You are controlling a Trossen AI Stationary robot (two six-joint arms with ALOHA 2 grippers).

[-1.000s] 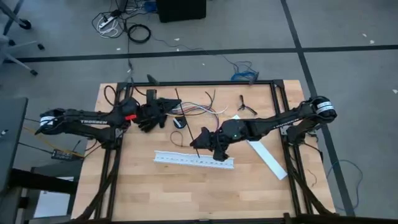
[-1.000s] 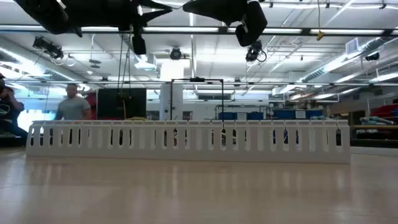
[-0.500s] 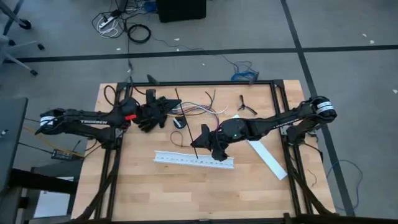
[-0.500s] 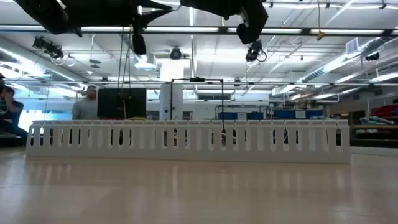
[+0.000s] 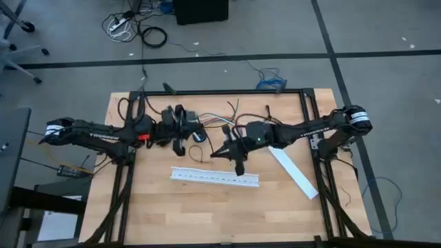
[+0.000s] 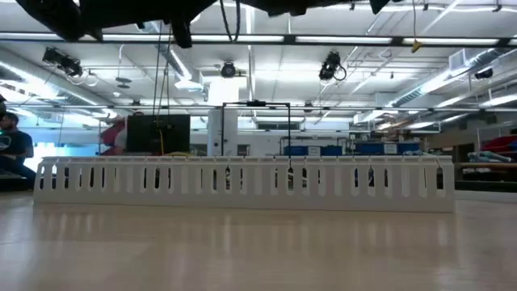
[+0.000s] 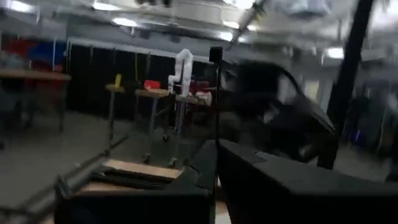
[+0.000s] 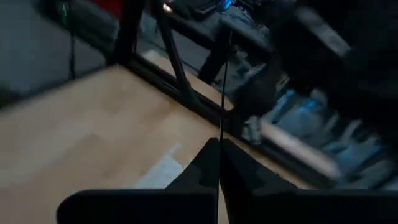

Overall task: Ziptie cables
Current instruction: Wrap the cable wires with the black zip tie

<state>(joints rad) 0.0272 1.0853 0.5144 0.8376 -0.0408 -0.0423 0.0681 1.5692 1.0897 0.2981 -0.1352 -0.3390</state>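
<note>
As grippers converged, right end effector (image 5: 222, 151) nearer cables (image 5: 213, 125)

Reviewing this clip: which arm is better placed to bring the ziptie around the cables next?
Right, probably. The right gripper is shut on the ziptie, a thin black strap running out from its fingertips. The left gripper holds the ziptie too.
</note>
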